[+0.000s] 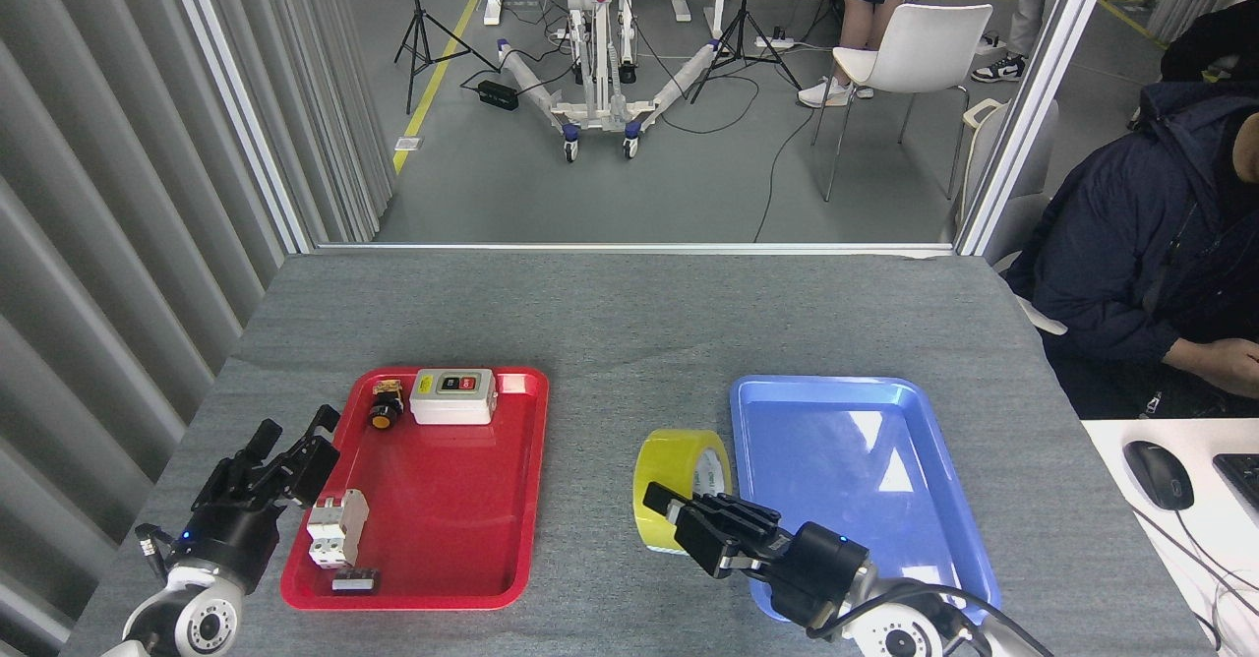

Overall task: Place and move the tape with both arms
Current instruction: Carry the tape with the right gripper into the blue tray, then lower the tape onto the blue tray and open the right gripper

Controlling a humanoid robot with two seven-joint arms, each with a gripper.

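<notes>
Tape, the glossy yellow roll with a white core (679, 485), is held in the air above the grey table (629, 323), just left of the blue plastic tray (944, 529). My right gripper (657, 502) clamps its near rim. I should stay clear over the tray's lip. My left gripper (295, 431) hangs spread and empty beside the red tray (521, 500).

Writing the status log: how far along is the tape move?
Tape is out of the red tray, held in the air beside the blue tray. In hand: right gripper is shut on it. Left gripper is empty, beside the red tray. Left: setting it in the blue tray.
</notes>
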